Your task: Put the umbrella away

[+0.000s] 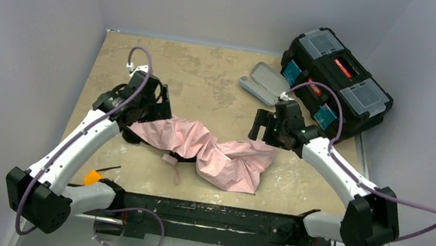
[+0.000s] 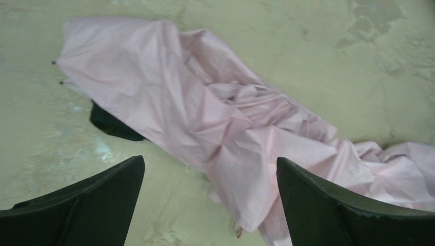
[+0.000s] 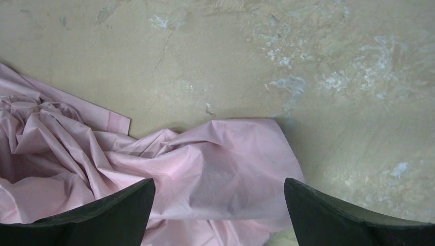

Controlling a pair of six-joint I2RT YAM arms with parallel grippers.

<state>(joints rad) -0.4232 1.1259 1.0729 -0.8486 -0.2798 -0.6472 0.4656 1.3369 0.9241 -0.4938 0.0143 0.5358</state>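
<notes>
The umbrella (image 1: 211, 151) lies collapsed and crumpled across the middle of the table, pale pink fabric spread left to right, with a bit of black lining (image 2: 114, 125) showing under its left end. My left gripper (image 1: 163, 103) hovers open over that left end (image 2: 210, 166). Over the right end of the fabric (image 3: 225, 164) my right gripper (image 1: 262, 126) is open too (image 3: 219, 184). Neither holds anything. The small pink handle (image 1: 169, 159) pokes out at the near edge of the fabric.
A grey oval hard case (image 1: 260, 84) lies open at the back of the table. A black toolbox (image 1: 337, 82) with clear-lidded compartments sits at the back right, partly over the table's edge. An orange object (image 1: 92, 177) lies near the left arm's base.
</notes>
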